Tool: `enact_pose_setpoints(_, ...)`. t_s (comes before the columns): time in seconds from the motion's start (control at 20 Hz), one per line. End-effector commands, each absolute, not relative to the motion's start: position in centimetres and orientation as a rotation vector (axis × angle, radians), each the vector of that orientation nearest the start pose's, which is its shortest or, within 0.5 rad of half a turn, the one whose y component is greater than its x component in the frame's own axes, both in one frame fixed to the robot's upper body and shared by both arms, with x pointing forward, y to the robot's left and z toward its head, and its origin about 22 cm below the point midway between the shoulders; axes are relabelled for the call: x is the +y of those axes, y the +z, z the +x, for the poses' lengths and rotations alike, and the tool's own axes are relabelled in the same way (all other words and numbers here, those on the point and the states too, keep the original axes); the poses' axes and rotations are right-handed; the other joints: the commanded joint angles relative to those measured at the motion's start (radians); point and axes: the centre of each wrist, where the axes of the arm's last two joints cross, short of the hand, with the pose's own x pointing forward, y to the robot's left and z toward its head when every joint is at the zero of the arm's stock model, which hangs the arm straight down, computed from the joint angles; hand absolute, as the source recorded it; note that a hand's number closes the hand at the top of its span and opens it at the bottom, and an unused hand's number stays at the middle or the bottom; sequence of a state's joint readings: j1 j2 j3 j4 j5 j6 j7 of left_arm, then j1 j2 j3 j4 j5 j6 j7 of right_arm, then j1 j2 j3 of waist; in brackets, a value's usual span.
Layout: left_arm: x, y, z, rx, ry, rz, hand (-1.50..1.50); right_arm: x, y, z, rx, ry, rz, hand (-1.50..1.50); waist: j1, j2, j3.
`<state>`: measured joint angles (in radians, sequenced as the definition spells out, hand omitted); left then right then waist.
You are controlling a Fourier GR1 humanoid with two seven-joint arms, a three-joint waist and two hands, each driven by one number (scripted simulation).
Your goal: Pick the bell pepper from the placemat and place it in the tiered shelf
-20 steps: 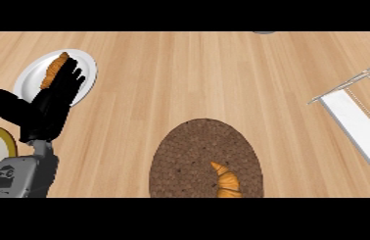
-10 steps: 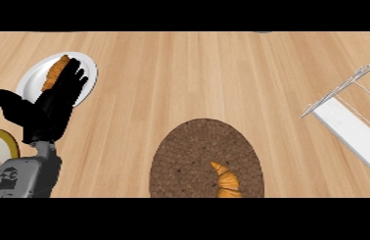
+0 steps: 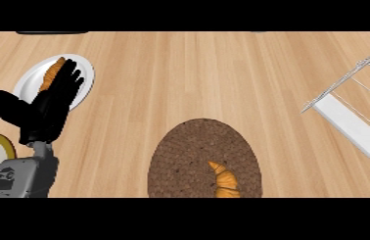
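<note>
An orange-brown curved item (image 3: 225, 180) that looks like a croissant, not a bell pepper, lies on the lower right part of the brown woven oval placemat (image 3: 188, 156). The white tiered shelf (image 3: 347, 119) with its thin wire frame enters at the right edge. My left hand (image 3: 51, 111) stands open at the left with its fingers pointing up, well away from the placemat. Its fingertips overlap a white plate (image 3: 29, 82). My right hand shows nowhere.
On the white plate lies another orange-brown piece (image 3: 54, 72), partly hidden by my fingers. A yellow object (image 3: 4, 148) peeks in at the left edge beside my forearm. A dark rim (image 3: 51, 33) shows at the counter's far left edge.
My left hand has hardly moved. The view has shifted a little, and the plate sits slightly lower in it than before.
</note>
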<state>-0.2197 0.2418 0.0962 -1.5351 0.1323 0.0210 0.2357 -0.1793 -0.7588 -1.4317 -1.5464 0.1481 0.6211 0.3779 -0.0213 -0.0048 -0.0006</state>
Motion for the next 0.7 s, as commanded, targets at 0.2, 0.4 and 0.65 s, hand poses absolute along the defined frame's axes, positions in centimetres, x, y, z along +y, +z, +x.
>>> enact_pose_setpoints(0.2, 27.9, 5.4, 28.4, -1.507, -0.028, 0.131, 0.0, -59.5, 27.6, -4.3, -1.542, -0.27, -1.013, -1.5, -0.02, -0.007, 0.001)
enact_pose_setpoints(0.4, 28.9, 5.7, 29.6, -1.528, -0.039, 0.136, 0.0, -60.3, 26.4, -7.2, -1.571, -0.215, -0.992, -1.5, -0.007, 0.001, 0.001)
enact_pose_setpoints(0.65, 26.8, 6.0, 29.1, -1.525, -0.033, 0.103, 0.0, -59.9, 28.1, -9.5, -1.587, -0.07, -1.02, -1.5, -0.001, 0.001, 0.002)
